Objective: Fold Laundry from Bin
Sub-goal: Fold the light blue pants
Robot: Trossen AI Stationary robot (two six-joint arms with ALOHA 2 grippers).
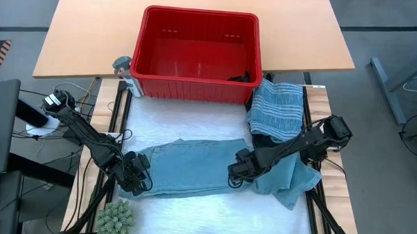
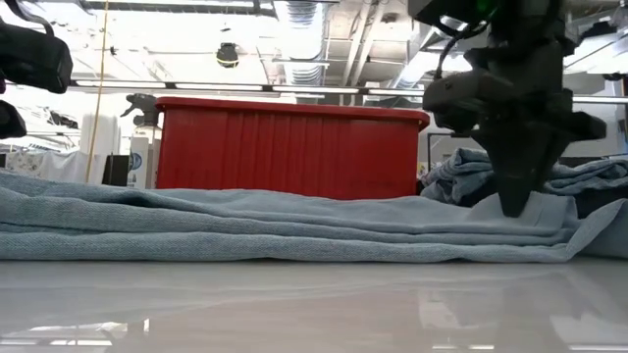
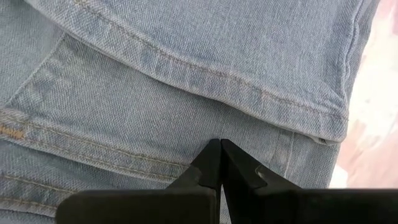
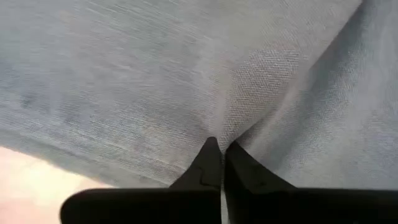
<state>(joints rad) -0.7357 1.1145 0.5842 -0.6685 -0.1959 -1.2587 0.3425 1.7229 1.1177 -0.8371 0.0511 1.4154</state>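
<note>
**Right end effector clenched on light blue denim garment**

Left end effector (image 1: 138, 181) sits at one end of the light blue denim garment with stitched seams (image 1: 193, 166), fingers pressed together above the cloth; the left wrist view shows the tips (image 3: 219, 163) meeting over flat, unpinched cloth, so it is not grasping the denim. Right end effector (image 1: 236, 172) is partway along the same garment, fingers clenched with a pinch of the fabric between them; in the right wrist view the cloth (image 4: 205, 74) puckers up right at the tips.

The garment lies flat between the two end effectors on the white desk surface (image 1: 191, 214). Just beyond the right end effector lies a grey-blue striped soft cloth (image 1: 277, 107), with a dark garment (image 1: 267, 141) under its edge. The red rectangular plastic bin with ribbed sides (image 1: 196, 61) stands further off, past both end effectors, on the edge of a tan wooden tabletop (image 1: 86, 36); a scrap of dark cloth (image 1: 243, 77) shows in one corner of it. A green spiky plant-like object (image 1: 116, 219) sits near the left end effector.

No readable brand, label or writing.
</note>
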